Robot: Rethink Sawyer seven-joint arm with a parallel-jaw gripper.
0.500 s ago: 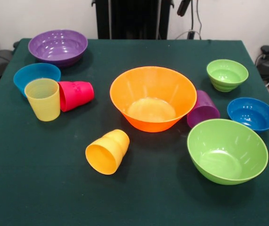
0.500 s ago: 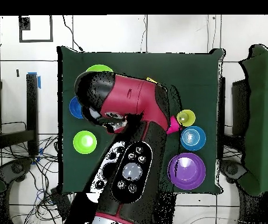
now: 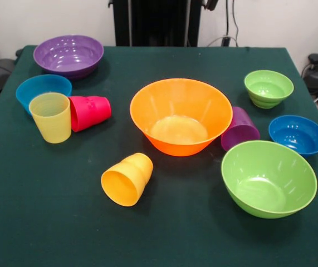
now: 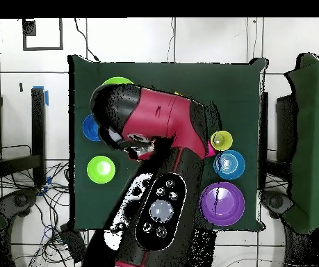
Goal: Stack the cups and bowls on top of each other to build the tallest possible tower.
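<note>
Although the red arm (image 4: 158,139) spreads over the tabletop (image 3: 47,222) from above, you cannot tell how its hand stands. Beneath it nothing is stacked: the large orange bowl (image 3: 181,115) sits empty mid-table, the yellow-orange cup (image 3: 127,179) lies tipped in front, and the purple cup (image 3: 240,129) touches its side.

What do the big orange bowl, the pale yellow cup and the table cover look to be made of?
The big orange bowl looks like glossy, slightly translucent plastic: its floor glows paler and its rim catches highlights. The pale yellow cup seems to be thin see-through plastic, since its far wall shows through. The table cover looks like matte dark green cloth, perhaps felt, with no shine.
</note>
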